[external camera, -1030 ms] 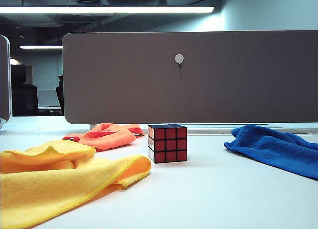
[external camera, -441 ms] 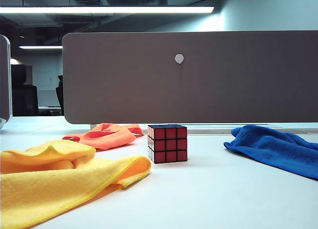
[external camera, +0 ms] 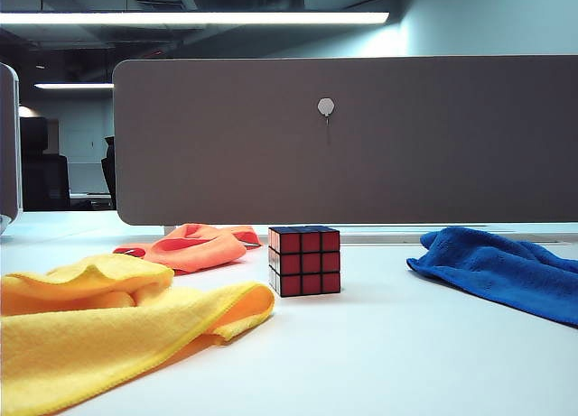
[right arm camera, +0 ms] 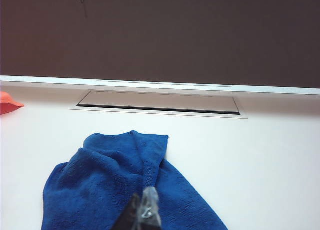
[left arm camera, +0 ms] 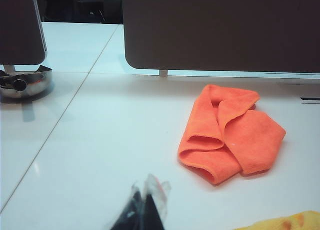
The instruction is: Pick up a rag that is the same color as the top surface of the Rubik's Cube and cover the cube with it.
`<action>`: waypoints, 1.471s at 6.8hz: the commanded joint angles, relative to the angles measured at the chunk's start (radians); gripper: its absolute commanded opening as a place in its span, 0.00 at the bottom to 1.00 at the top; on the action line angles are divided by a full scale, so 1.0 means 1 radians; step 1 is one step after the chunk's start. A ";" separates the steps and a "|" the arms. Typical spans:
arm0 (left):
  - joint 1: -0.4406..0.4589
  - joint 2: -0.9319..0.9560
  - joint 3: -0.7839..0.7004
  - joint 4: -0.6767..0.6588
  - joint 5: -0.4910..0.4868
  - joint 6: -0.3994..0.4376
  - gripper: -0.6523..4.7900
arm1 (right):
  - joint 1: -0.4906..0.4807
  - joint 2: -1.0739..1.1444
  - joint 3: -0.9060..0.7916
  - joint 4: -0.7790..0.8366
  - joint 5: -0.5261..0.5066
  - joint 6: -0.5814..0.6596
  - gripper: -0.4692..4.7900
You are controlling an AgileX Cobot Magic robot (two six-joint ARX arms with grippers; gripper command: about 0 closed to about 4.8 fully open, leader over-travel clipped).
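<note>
Right of upright Rubik's Cube (external camera: 304,260), rag (external camera: 502,270) crumpled, left claw (left arm camera: 145,210), right claw (right arm camera: 142,212) closed, empty.

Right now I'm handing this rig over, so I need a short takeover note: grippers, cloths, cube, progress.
Left gripper: shut, empty, above bare table short of the orange cloth.
Right gripper: shut, empty, over the blue rag.
Rubik's Cube: mid-table, uncovered, dark blue top; yellow cloth front left.
Done: nothing.
Left: grasp the blue rag, drape it over the cube.
</note>
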 commanded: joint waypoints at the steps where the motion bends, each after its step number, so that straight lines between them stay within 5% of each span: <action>1: -0.002 0.001 0.028 0.063 0.241 -0.001 0.11 | 0.000 -0.001 0.012 0.179 -0.005 0.004 0.08; 3: -0.002 0.001 0.090 0.062 0.278 -0.025 0.11 | 0.000 0.001 0.127 0.060 -0.004 -0.009 0.08; 4: -0.002 0.006 0.230 -0.108 0.298 -0.023 0.11 | 0.000 0.003 0.312 -0.195 -0.005 -0.060 0.08; 6: -0.002 0.006 0.362 -0.261 0.354 -0.018 0.11 | 0.000 0.110 0.507 -0.422 -0.042 -0.080 0.08; 8: -0.002 0.024 0.462 -0.403 0.491 -0.013 0.11 | 0.000 0.327 0.730 -0.520 -0.153 -0.079 0.08; 10: -0.002 0.159 0.560 -0.408 0.612 0.002 0.11 | 0.000 0.462 0.837 -0.607 -0.167 -0.079 0.08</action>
